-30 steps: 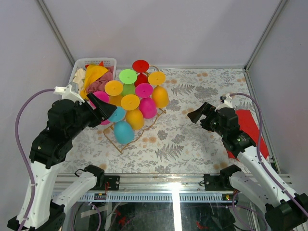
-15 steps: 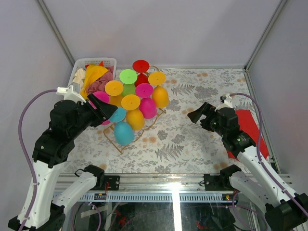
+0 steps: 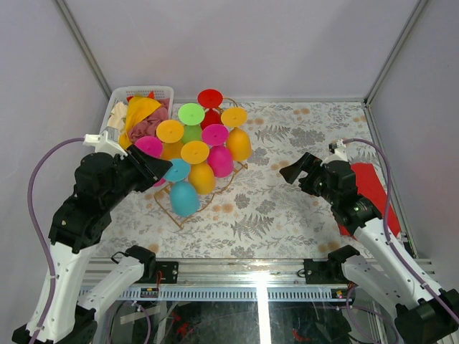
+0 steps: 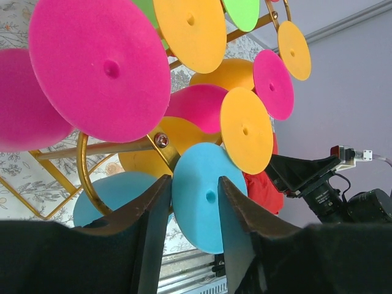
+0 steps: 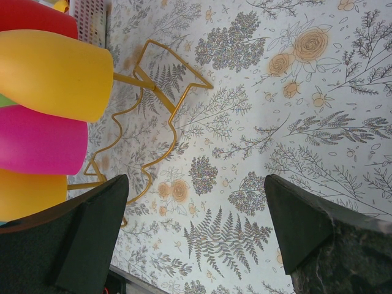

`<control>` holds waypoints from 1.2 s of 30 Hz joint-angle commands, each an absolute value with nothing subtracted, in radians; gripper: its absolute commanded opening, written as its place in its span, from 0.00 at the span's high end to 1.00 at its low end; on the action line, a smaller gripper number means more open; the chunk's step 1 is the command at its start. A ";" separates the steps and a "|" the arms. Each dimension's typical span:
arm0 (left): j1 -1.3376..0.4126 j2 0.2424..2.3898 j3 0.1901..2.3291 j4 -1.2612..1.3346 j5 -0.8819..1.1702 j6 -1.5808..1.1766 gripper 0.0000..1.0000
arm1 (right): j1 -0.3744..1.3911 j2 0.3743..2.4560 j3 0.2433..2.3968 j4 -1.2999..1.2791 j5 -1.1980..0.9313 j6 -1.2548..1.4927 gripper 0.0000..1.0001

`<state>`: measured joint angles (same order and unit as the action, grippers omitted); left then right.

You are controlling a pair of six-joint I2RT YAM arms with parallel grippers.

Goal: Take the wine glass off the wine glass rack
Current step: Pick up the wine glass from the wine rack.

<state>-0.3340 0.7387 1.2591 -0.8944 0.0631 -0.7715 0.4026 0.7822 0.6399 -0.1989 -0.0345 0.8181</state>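
The gold wire wine glass rack stands left of centre and carries several coloured plastic wine glasses hung bowl down, flat bases up. At its near left hangs the blue wine glass, base facing my left gripper. In the left wrist view the blue base fills the narrow gap between the left gripper fingertips; the fingers lie in front of the disc, with no grip on it showing. A rack rail curves just left. My right gripper hovers wide open right of the rack, over bare cloth.
A white basket full of crumpled cloths stands behind the rack at far left. A red cloth lies at the right edge under the right arm. Grey walls close in the table on three sides. The rack's wavy foot lies left of the right fingers.
The left gripper's jaws have drawn closer together in front of the blue glass's base, and the left arm has shifted slightly. The right arm and the glasses have not moved.
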 commanded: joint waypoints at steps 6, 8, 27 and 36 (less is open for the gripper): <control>-0.330 0.717 1.234 -0.883 0.078 -0.797 0.73 | 0.409 0.753 0.646 -0.183 0.000 0.804 0.01; -0.331 0.710 1.228 -0.877 0.077 -0.800 0.76 | 0.409 0.752 0.644 -0.183 0.000 0.805 0.01; -0.330 0.596 1.150 -0.779 0.065 -0.967 1.00 | 0.409 0.755 0.644 -0.182 -0.002 0.809 0.01; -0.331 0.555 1.101 -0.713 0.134 -1.050 1.00 | 0.409 0.755 0.644 -0.187 0.002 0.805 0.01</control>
